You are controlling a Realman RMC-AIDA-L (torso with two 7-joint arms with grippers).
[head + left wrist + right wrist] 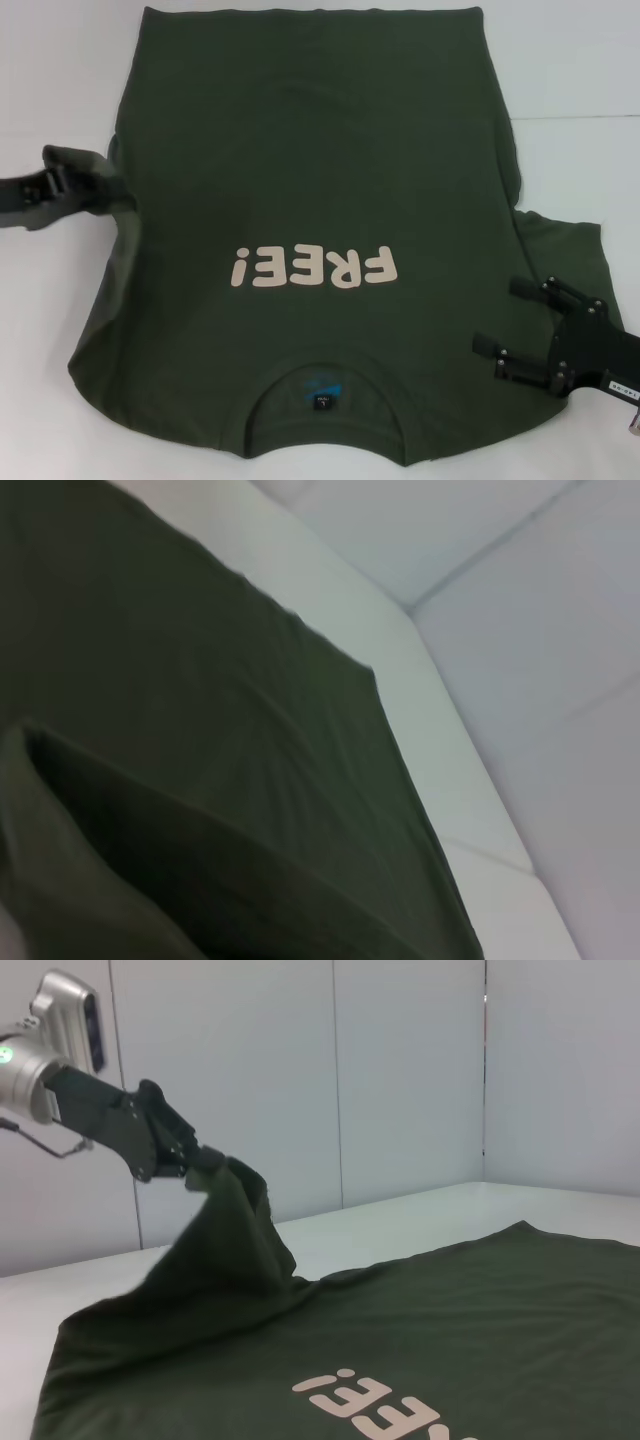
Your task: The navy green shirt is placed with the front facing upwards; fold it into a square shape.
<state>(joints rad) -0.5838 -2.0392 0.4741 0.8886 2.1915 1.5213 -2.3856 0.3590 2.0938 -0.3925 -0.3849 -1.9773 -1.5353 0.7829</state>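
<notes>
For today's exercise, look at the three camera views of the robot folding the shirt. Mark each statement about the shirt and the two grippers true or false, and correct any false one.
1. The left gripper has lifted the left sleeve of the navy green shirt off the table. True; the right wrist view shows the cloth raised in its grip.
2. The shirt lies with its back facing up. False: the cream "FREE!" lettering on the chest faces up.
3. The collar is at the end nearest the robot. True.
4. The right gripper has raised the right sleeve high above the table. False: it sits open, low over the shirt near the right sleeve, which lies flat.
</notes>
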